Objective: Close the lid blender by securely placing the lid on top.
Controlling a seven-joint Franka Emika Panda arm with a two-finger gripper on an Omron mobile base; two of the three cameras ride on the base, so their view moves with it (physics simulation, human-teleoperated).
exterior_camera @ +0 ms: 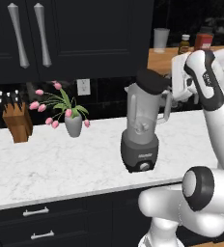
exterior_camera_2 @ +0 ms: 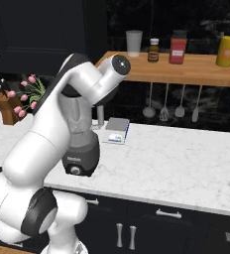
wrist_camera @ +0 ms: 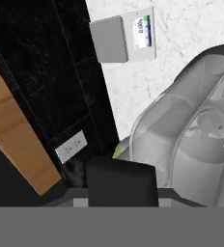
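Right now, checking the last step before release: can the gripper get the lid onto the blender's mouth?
Probably yes: the lid hangs tilted just over the blender mouth, nothing between them; it needs levelling.

We see the blender upright on the white marble surface: clear jar with side handle, dark grey base, round front knob. The lid, a matte black disc, sits tilted over the jar mouth, not seated flat.
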